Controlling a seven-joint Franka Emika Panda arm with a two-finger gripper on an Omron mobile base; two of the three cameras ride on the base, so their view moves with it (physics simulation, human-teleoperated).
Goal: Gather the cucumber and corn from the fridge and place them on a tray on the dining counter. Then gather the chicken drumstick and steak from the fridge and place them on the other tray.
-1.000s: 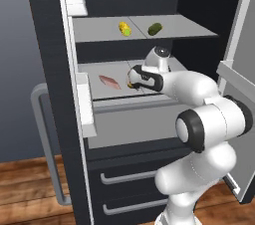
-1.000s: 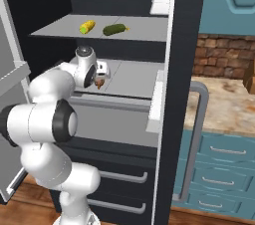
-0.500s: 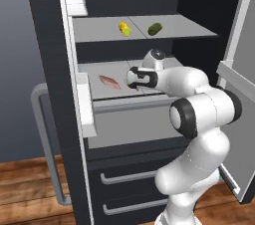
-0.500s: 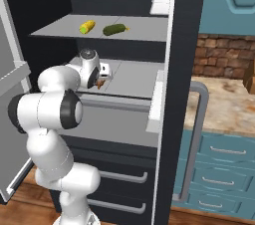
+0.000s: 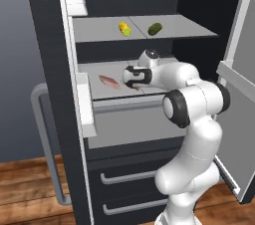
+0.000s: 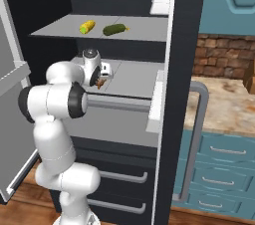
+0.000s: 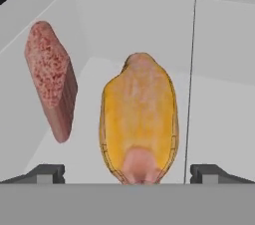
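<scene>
In the fridge (image 5: 50, 69), corn (image 5: 124, 29) lies left of the cucumber (image 5: 155, 29) on the upper shelf (image 5: 189, 27); below, steak (image 5: 109, 81) lies left of the drumstick (image 7: 139, 119), near the lower shelf's front edge.

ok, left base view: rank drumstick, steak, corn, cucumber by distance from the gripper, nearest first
1. chicken drumstick: on the lower shelf, right at the open gripper, between its fingertips in the hand view.
2. steak: same shelf, to the left.
3. corn and cucumber: upper shelf, too close to call.

Grainy, rough-looking steak (image 7: 51, 80) beside smooth, glossy chicken drumstick (image 7: 139, 119) on matt grey shelf (image 7: 219, 129)
</scene>
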